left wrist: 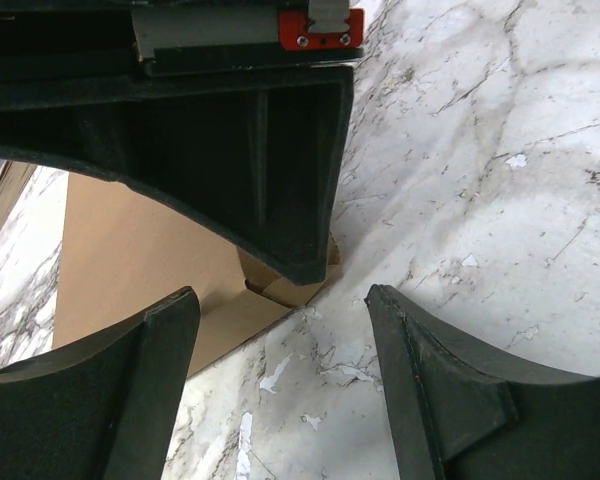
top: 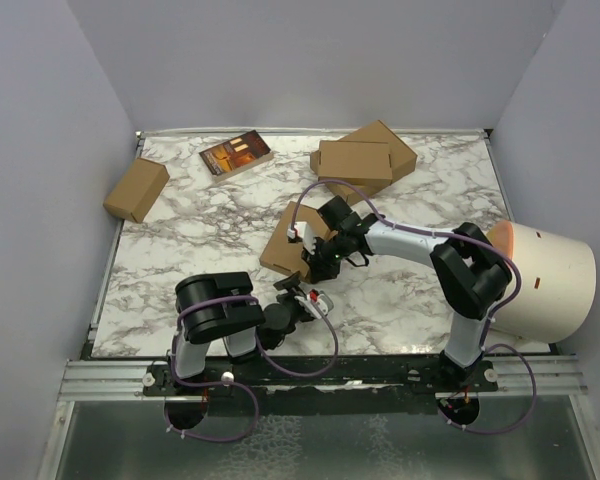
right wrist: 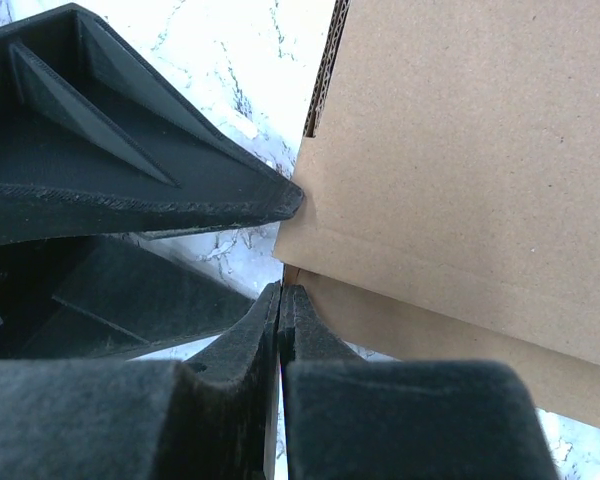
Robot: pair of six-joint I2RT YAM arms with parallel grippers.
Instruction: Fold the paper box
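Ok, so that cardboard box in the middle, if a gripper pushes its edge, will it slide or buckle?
The paper box is thin corrugated sheet partly folded up, so it is probably light and would likely slide on the marble table. Its layered edge looks loose, so flaps may flex rather than push cleanly.

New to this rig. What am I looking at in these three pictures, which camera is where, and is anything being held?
This is a robot with a left arm and a right arm, bolted at the near edge of a marble table. The wide picture looks down from above and behind them. The other two come from a camera on each wrist, so each shows its own fingers. On the table lie the paper box in the middle, a stacked pair of folded boxes, a small carton and a dark booklet. The right hand is shut with its tips at the box's edge; I cannot tell whether cardboard is pinched. The left hand is open and holds nothing.
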